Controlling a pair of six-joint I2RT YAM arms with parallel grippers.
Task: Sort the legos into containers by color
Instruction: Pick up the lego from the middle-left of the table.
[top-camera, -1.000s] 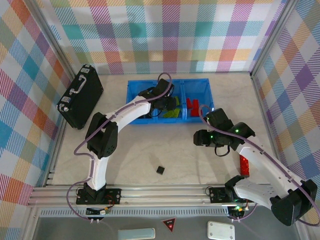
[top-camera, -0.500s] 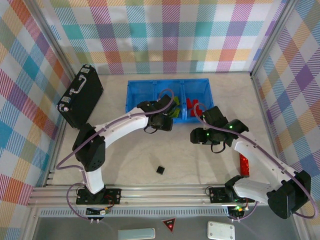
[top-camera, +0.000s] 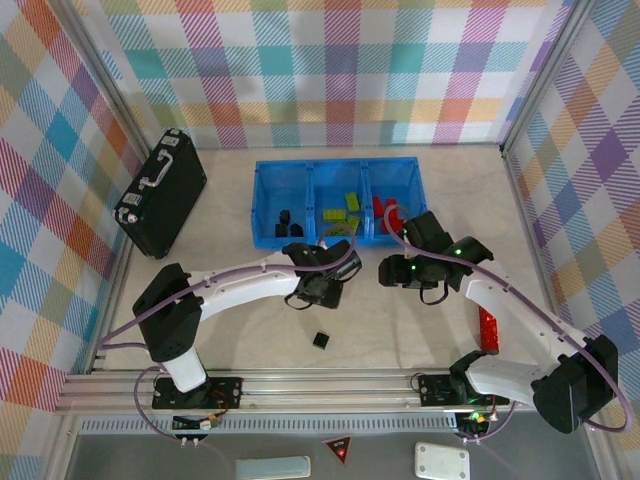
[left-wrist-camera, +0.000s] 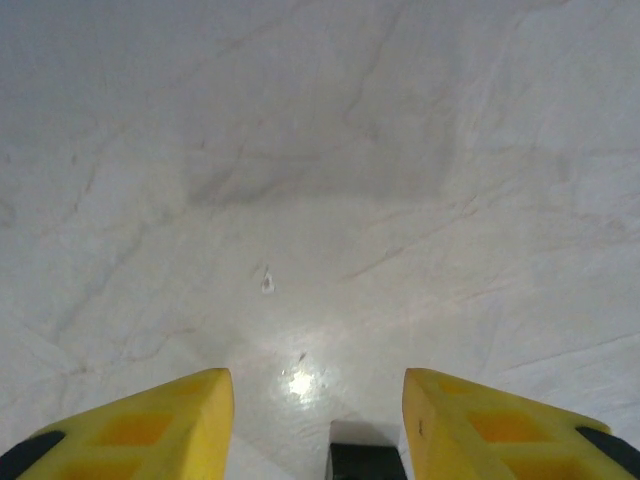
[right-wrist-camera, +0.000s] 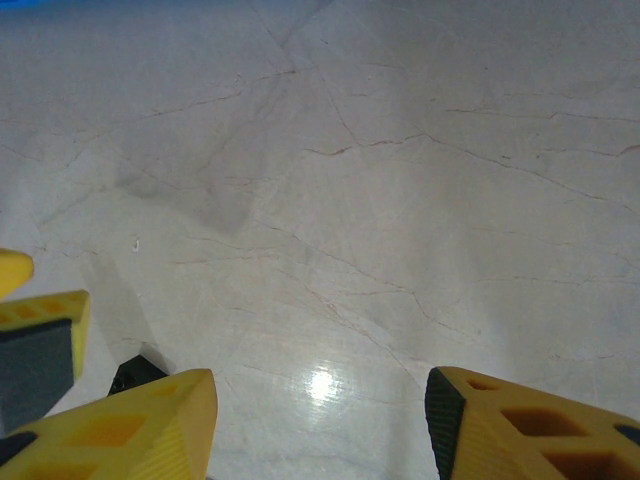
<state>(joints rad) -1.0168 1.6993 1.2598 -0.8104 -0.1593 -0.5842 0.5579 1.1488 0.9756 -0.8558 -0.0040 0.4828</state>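
The blue tray (top-camera: 338, 172) at the back has three compartments: black legos (top-camera: 284, 223) on the left, lime-green ones (top-camera: 346, 207) in the middle, red ones (top-camera: 384, 209) on the right. One black lego (top-camera: 321, 340) lies on the table near the front. It shows at the bottom edge of the left wrist view as a black lego (left-wrist-camera: 367, 463), just below the open, empty left gripper (left-wrist-camera: 316, 385). From above, the left gripper (top-camera: 322, 298) hovers a little behind that cube. A long red object (top-camera: 488, 328) lies by the right arm. My right gripper (top-camera: 386, 272) (right-wrist-camera: 320, 385) stands open and empty over bare table.
A black briefcase (top-camera: 160, 192) lies at the back left beside the checkered wall. The two grippers are close together in the middle of the table; a finger of the left one (right-wrist-camera: 38, 340) shows at the left of the right wrist view.
The left arm has drawn back from the tray's middle compartment toward the front and now hangs over the table, its jaws a little wider. The right gripper has edged left.
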